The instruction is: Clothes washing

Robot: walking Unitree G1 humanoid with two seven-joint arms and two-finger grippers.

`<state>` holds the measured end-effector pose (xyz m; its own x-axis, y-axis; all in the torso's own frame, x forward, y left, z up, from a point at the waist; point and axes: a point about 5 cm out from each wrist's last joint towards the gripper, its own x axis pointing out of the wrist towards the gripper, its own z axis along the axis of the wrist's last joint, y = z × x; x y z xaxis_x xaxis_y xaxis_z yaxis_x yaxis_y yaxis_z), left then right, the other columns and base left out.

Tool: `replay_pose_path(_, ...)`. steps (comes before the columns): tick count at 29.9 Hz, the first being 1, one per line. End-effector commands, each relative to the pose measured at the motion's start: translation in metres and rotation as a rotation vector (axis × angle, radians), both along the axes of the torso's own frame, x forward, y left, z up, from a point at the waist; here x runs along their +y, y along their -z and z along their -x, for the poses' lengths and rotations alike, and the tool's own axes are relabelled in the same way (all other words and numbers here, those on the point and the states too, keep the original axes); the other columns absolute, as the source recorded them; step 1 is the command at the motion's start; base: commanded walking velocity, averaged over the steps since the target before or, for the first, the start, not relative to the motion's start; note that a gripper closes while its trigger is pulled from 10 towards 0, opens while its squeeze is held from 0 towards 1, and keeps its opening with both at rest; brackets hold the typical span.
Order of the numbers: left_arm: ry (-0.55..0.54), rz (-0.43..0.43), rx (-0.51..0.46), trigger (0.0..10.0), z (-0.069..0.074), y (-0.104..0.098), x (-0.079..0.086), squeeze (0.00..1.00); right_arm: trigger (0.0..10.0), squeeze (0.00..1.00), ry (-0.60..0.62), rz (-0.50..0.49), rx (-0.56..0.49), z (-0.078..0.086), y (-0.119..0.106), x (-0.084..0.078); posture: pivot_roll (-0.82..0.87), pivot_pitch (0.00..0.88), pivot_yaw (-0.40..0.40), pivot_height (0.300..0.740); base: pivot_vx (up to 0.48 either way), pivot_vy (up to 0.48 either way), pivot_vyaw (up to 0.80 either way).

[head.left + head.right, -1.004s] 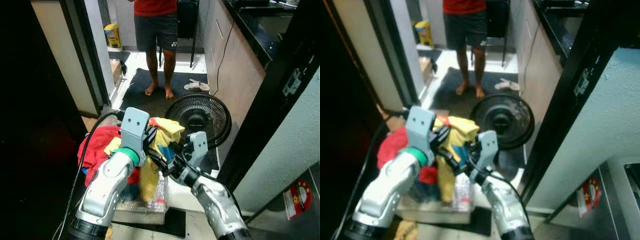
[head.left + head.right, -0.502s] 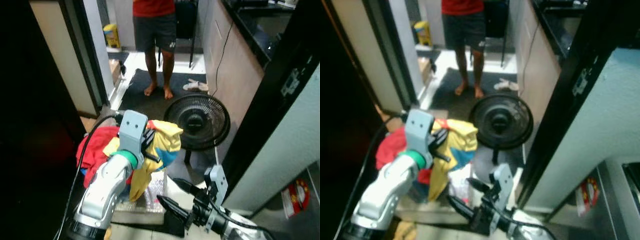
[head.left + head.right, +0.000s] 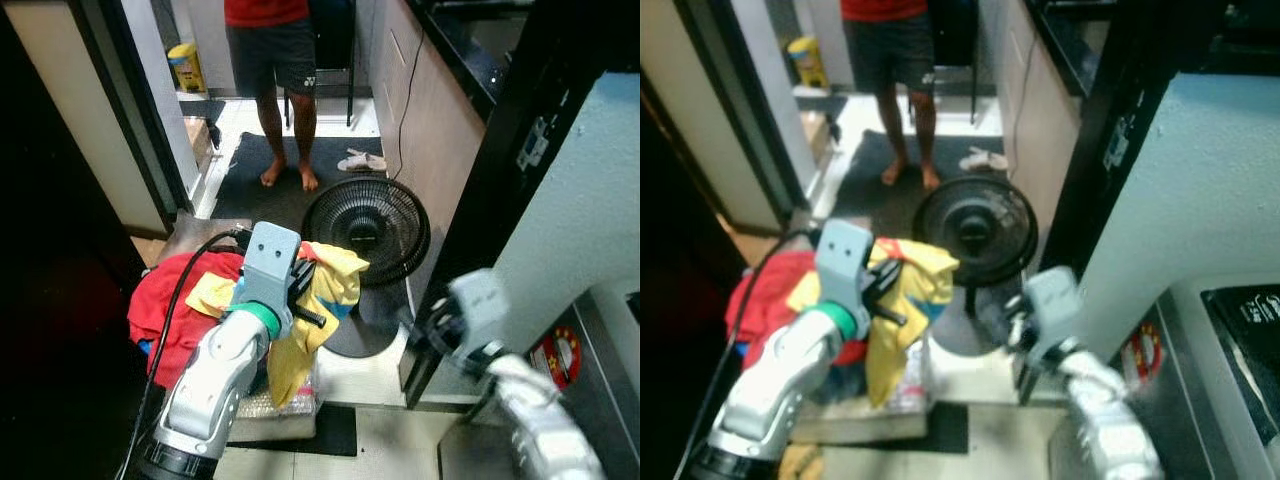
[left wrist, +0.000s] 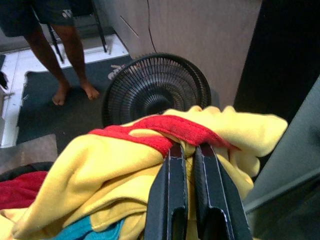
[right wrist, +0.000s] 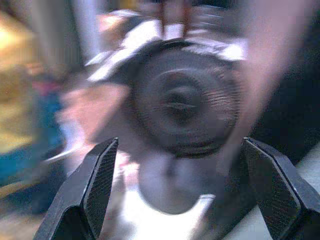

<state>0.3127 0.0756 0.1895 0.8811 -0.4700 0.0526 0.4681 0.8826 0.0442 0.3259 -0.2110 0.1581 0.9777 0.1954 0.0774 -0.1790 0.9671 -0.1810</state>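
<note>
I have the left gripper (image 4: pixel 189 150) pinched tight on a fold of the yellow garment (image 3: pixel 325 290), right where its red trim (image 4: pixel 165 131) bunches, so the cloth drapes from the fingers above the pile (image 3: pixel 175 300) of red and blue clothes at my 10 o'clock. Holding it high like this seems meant to peel it free of the heap, which sits on a low box (image 3: pixel 270 415) on the floor. The right gripper (image 5: pixel 180 165) is off the clothes altogether, its fingers spread wide with nothing between them, raised at my 3 o'clock near the dark door frame (image 3: pixel 490 170); its wrist view is blurred and looks toward the fan (image 3: pixel 365 230). I judge I have it on the move. The fan stands at 12 o'clock just past the garment, close enough that a hanging hem could brush it. A person (image 3: pixel 275 60) stands barefoot on the mat (image 3: pixel 250 190) farther off at 12. I can see only part of the washer itself.
</note>
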Motion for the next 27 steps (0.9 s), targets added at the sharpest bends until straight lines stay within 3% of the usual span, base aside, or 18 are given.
replay_pose_path(1,0.015,0.004,-0.019,10.0,0.001,-0.003,-0.003,0.0,10.0,1.0,0.023,-0.01,0.01,-0.002,0.007,-0.001,-0.03,0.121,0.097,0.74,0.0,0.0,0.0)
replay_pose_path(2,0.018,0.004,-0.018,10.0,0.001,-0.002,-0.004,0.0,10.0,1.0,0.014,-0.077,-0.012,-0.012,-0.002,0.003,-0.02,0.122,0.096,0.74,0.0,0.0,0.0)
replay_pose_path(8,0.017,0.005,-0.019,10.0,0.001,-0.003,-0.005,0.0,10.0,1.0,-0.023,-0.155,-0.019,-0.019,-0.007,0.012,-0.02,0.122,0.094,0.74,0.0,0.0,0.0)
replay_pose_path(10,0.001,0.009,-0.024,10.0,-0.001,-0.004,-0.004,0.0,10.0,1.0,-0.127,-0.263,-0.011,-0.025,-0.01,0.036,-0.01,0.119,0.088,0.74,0.0,0.0,0.0)
replay_pose_path(11,-0.015,0.012,-0.032,10.0,-0.001,-0.006,-0.002,0.0,10.0,0.0,-0.188,-0.303,-0.007,-0.026,-0.01,0.053,-0.01,0.116,0.087,0.74,0.0,0.0,0.0)
replay_pose_path(12,-0.025,0.014,-0.036,10.0,-0.002,-0.007,0.0,0.0,10.0,0.0,-0.224,-0.323,-0.006,-0.027,-0.01,0.063,-0.01,0.116,0.087,0.74,0.0,0.0,0.0)
replay_pose_path(13,-0.025,0.014,-0.036,10.0,-0.002,-0.007,0.0,0.0,10.0,0.0,-0.224,-0.323,-0.006,-0.027,-0.01,0.063,-0.01,0.116,0.087,0.74,0.0,0.0,0.0)
replay_pose_path(15,-0.05,0.003,-0.045,10.0,-0.003,-0.008,0.006,0.0,10.0,0.0,-0.273,-0.367,-0.01,-0.024,-0.009,0.083,0.0,0.108,0.083,0.74,0.0,0.0,0.0)
replay_pose_path(18,-0.067,-0.005,-0.045,10.0,-0.002,-0.006,0.011,0.0,10.0,0.0,-0.298,-0.395,-0.016,-0.02,-0.007,0.096,0.01,0.104,0.082,0.74,0.0,0.0,0.0)
replay_pose_path(27,-0.087,-0.021,-0.021,10.0,0.0,0.001,0.015,0.0,10.0,0.0,-0.316,-0.448,-0.059,-0.015,-0.012,0.108,0.01,0.103,0.083,0.74,0.0,0.0,0.0)
